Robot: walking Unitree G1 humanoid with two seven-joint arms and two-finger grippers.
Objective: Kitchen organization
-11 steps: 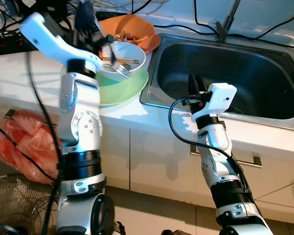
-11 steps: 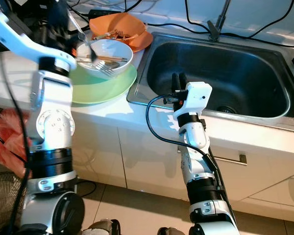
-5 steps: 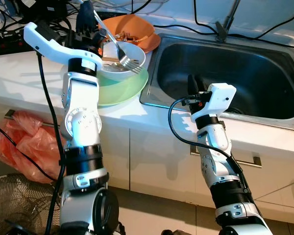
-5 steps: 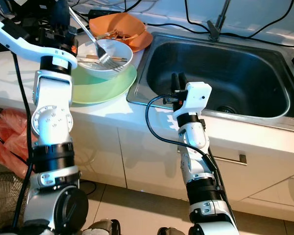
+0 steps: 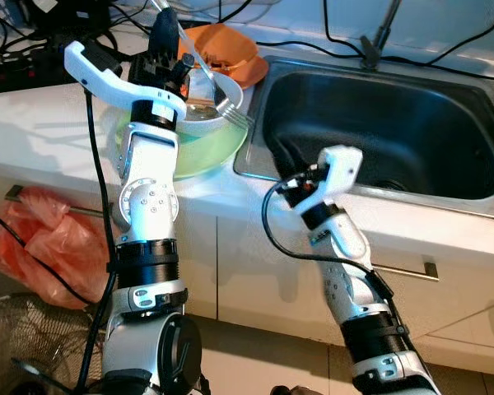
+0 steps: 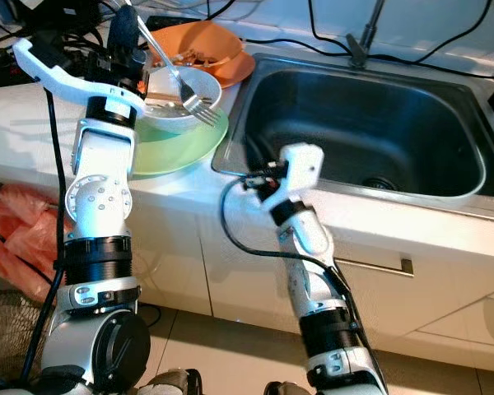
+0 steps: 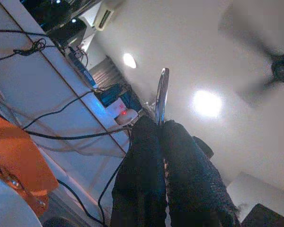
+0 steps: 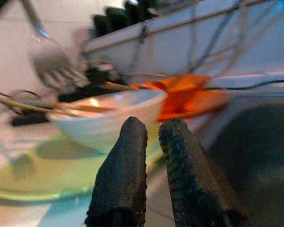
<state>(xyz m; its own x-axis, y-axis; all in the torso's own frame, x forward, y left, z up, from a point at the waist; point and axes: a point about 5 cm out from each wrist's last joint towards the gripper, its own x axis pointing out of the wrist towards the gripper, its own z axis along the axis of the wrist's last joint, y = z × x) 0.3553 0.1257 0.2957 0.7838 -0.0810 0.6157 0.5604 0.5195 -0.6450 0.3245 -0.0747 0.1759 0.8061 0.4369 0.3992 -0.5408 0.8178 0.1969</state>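
Observation:
My left gripper (image 5: pixel 166 43) is shut on the handle of a metal fork (image 5: pixel 222 92) and holds it tilted, tines down, over the rim of a white bowl (image 5: pixel 199 105). Chopsticks lie in that bowl, which sits on a green plate (image 5: pixel 199 150). An orange bowl (image 5: pixel 228 48) stands behind them. The left wrist view has the fork handle (image 7: pixel 161 92) pinched between the fingers (image 7: pixel 139 165). My right gripper (image 5: pixel 278 158), slightly open and holding nothing, hangs at the sink's left rim and points at the bowl (image 8: pixel 109 113) and plate (image 8: pixel 42 177).
The steel sink (image 5: pixel 445 177) takes up the right of the counter, with a faucet (image 5: pixel 380 31) behind it. Cables run along the back wall. Below are white cabinets with a handle (image 5: pixel 405 268), an orange bag (image 5: pixel 33 239) and a fan (image 5: pixel 20 350) on the floor.
My left gripper carried the fork to the right, from over the bowl's middle to its sink-side rim. My right arm swung left and turned its gripper towards the bowl and plate.

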